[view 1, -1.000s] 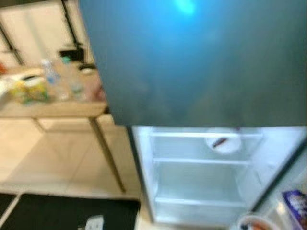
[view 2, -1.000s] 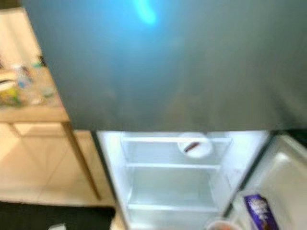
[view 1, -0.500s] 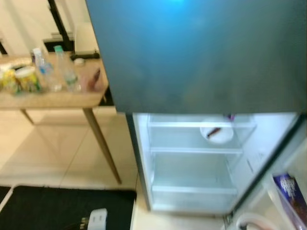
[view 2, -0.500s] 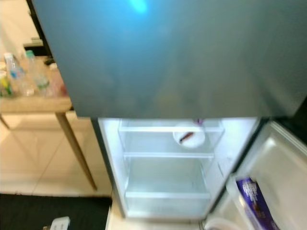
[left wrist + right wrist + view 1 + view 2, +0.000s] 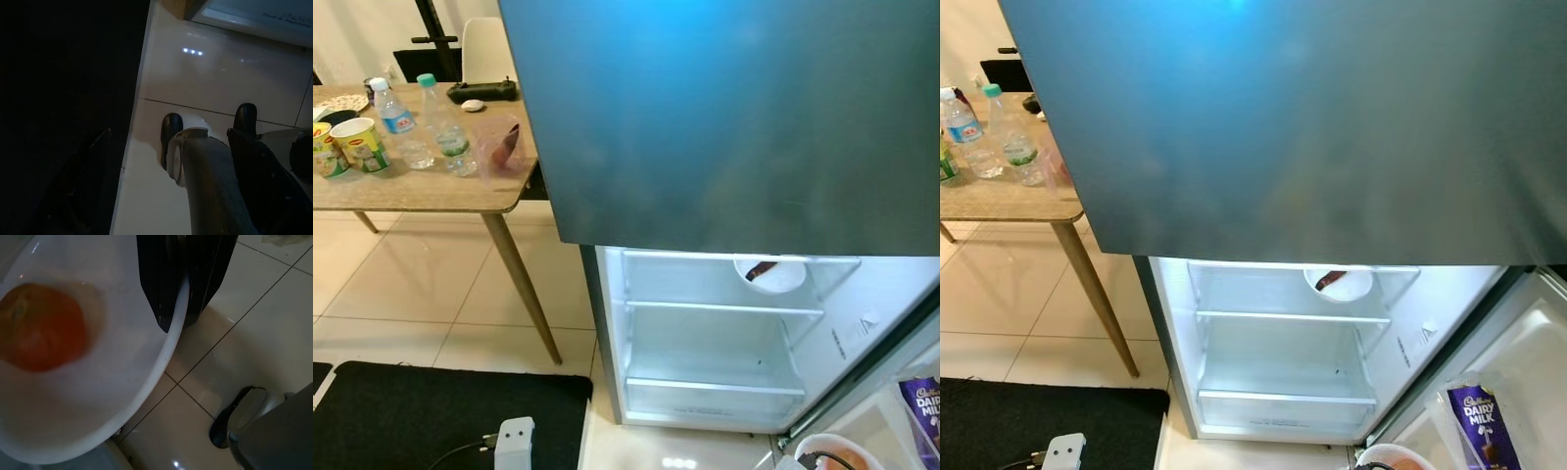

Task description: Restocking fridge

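The fridge (image 5: 724,117) stands before me with its dark teal upper door shut and the lit lower compartment (image 5: 715,343) open. A small white dish (image 5: 770,274) with something dark in it sits on the top shelf; the shelves below it are bare. My right gripper (image 5: 180,323) is shut on the rim of a white bowl (image 5: 98,396) that holds a round orange-red fruit (image 5: 41,330). That bowl's rim (image 5: 832,452) peeks in low at the right, beside the open door. My left arm hangs idle over the tiled floor (image 5: 205,73).
The open door shelf holds a purple Dairy Milk bar (image 5: 1481,441). To the left a wooden table (image 5: 421,191) carries water bottles (image 5: 445,127), noodle cups (image 5: 357,145) and a pink bag. A black mat (image 5: 431,416) lies on the floor.
The head camera has shifted and the picture has sharpened, so table and fridge sit a little differently in frame. Nothing has visibly moved by itself.
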